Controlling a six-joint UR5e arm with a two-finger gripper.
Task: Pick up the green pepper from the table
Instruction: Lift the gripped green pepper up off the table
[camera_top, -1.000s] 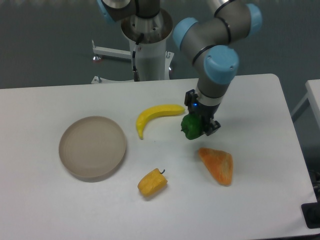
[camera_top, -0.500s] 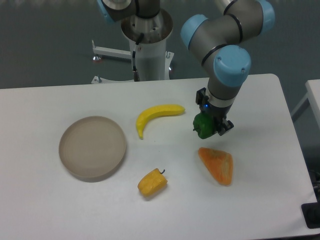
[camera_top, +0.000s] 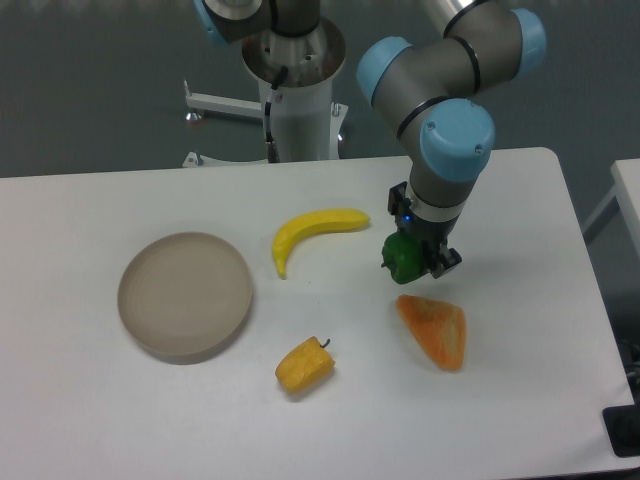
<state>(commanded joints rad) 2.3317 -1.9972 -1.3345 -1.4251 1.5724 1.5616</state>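
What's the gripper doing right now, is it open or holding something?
Gripper: closed on the green pepper, holding it well above the table.

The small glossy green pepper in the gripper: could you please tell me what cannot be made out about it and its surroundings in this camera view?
- Small glossy green pepper: its top is hidden by the black two-finger gripper shut on it.
- How far it clears the large white table: one overhead view cannot settle this.
- Fingertip contact: too small and dark to see.
- Table's near edge: cut off by the frame bottom.
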